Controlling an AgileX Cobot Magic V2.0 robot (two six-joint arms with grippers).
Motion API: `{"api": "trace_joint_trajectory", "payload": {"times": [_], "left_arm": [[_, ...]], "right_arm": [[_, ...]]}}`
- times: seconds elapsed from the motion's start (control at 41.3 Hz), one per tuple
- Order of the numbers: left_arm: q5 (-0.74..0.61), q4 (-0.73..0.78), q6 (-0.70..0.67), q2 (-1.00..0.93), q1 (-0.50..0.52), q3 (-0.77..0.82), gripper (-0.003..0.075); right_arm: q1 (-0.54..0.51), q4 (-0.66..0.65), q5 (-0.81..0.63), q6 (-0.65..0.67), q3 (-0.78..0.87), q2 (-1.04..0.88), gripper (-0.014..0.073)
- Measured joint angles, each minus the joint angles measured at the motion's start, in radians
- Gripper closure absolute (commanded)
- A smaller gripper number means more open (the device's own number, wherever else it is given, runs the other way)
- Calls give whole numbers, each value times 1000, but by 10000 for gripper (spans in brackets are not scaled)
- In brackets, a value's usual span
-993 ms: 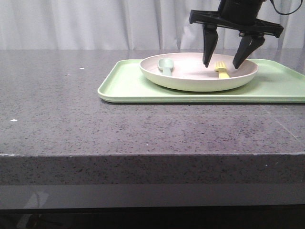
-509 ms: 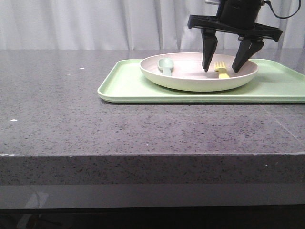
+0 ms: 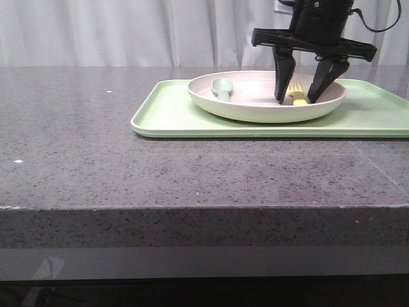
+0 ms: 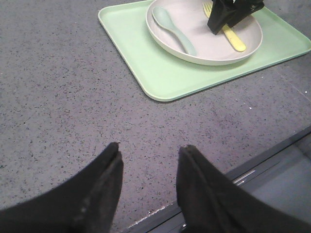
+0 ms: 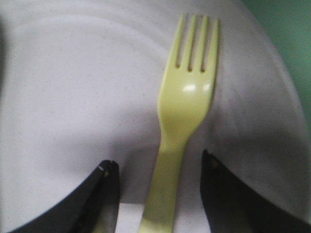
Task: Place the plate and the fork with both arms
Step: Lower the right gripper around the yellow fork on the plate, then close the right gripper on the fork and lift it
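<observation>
Two parted fingers of the right gripper (image 3: 297, 97) are lowered astride the yellow fork (image 5: 183, 116) in the plate (image 3: 255, 109); the left gripper (image 4: 148, 160) is held open above the worktop (image 3: 96, 160).

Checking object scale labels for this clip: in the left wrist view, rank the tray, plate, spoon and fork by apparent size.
1. tray, clearly largest.
2. plate, resting on the tray.
3. spoon and fork: similar length; the fork is partly hidden by the right gripper, so I won't rank them.
</observation>
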Motion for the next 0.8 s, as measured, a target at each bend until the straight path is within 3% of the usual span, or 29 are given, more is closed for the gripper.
{"api": "trace_joint_trajectory", "payload": {"times": [0.46, 0.8], "left_arm": [[0, 0, 0, 0, 0, 0, 437], [0, 0, 0, 0, 0, 0, 437]], "right_arm": [[0, 6, 10, -2, -5, 2, 507], [0, 3, 27, -2, -6, -9, 509]]}}
